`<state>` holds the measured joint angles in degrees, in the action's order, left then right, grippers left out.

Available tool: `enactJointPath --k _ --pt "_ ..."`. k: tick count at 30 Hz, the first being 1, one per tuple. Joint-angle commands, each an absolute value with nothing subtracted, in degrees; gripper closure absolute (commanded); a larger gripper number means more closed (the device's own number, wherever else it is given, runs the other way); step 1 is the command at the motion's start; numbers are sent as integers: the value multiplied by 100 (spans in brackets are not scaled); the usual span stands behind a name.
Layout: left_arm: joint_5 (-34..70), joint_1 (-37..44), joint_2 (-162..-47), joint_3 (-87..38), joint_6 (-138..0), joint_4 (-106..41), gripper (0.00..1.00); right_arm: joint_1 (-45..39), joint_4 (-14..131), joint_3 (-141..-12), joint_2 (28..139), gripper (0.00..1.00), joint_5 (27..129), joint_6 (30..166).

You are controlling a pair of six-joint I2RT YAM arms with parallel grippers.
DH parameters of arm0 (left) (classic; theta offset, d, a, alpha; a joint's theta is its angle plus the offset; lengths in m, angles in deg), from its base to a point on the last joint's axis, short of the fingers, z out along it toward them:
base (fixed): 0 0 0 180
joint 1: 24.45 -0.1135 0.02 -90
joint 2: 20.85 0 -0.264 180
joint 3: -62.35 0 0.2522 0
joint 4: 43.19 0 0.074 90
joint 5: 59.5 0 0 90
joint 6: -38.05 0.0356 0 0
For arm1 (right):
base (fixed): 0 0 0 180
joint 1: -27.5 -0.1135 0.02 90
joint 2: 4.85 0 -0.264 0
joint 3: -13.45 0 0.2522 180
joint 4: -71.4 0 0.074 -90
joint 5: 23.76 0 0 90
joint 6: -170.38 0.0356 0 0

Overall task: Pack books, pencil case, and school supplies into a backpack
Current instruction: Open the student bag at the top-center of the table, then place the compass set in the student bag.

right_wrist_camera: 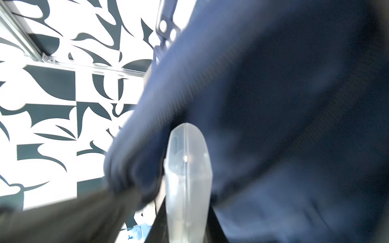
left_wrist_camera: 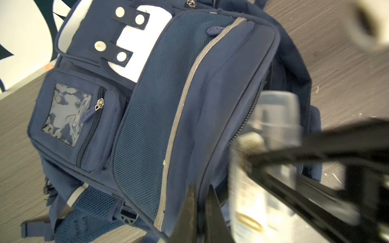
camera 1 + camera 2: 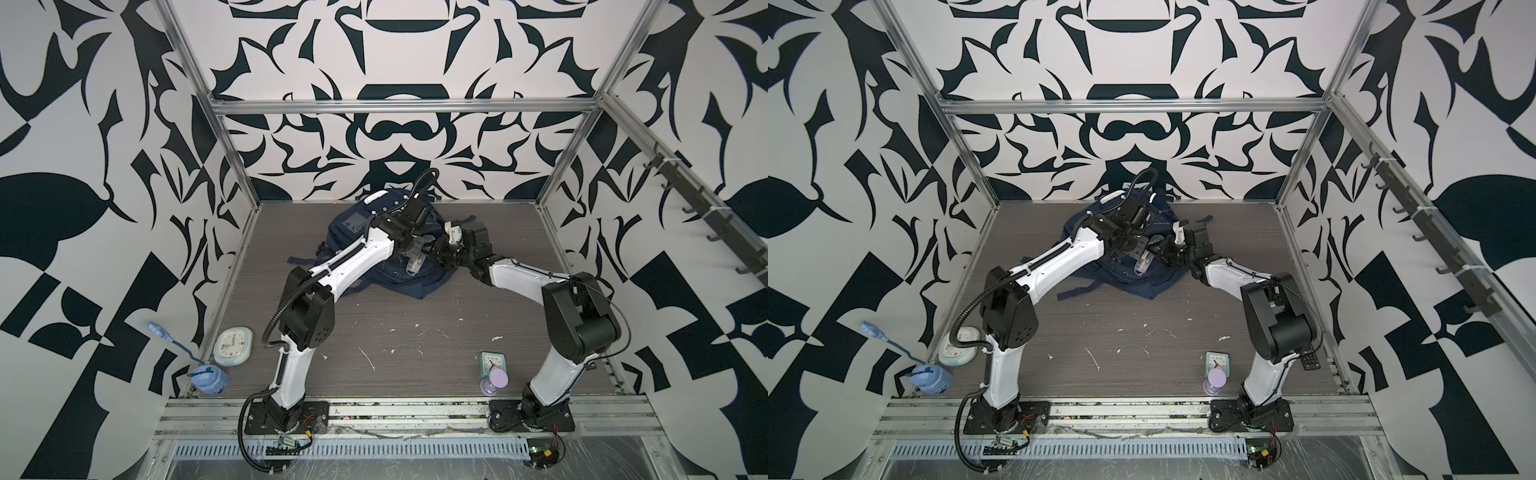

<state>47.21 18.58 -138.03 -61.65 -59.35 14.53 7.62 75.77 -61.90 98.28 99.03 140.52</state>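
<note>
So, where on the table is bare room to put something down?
Bare: the middle of the table, between the backpack and the mint-green clock; the strip left of the backpack. Crowded: over the backpack, where left arm and right arm meet.

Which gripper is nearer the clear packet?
Right. The right gripper has its jaws shut on the packet, holding it over the backpack. The left gripper sits close beside it, jaws shut on backpack fabric.
</note>
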Motion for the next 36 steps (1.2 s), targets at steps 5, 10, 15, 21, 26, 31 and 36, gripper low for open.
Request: enactJointPath --k 5,10,15,21,26,31,36 --pt "3992 1811 -13365 -6405 -6306 1654 91 742 9419 -6881 11024 96 10070 15315" --pt "3783 1792 -13302 -6333 -6441 1662 91 742 10404 -7189 11706 92 10035 15963" --pt "3611 1796 -13091 -5960 -6595 1524 91 693 10038 -7857 12116 91 10166 15993" --pt "3371 1791 -12898 -5514 -6756 1288 90 577 9016 -8377 12161 86 10327 15554" --pt "3419 1767 -12922 -5448 -6767 1268 89 557 8009 -8428 11850 61 10369 14931" --pt "3299 1678 -12930 -5443 -6820 1174 89 561 6279 -8812 11476 45 10136 13729" --pt "3142 1552 -13017 -5493 -6929 1104 88 571 4892 -9058 11148 42 9609 12815"
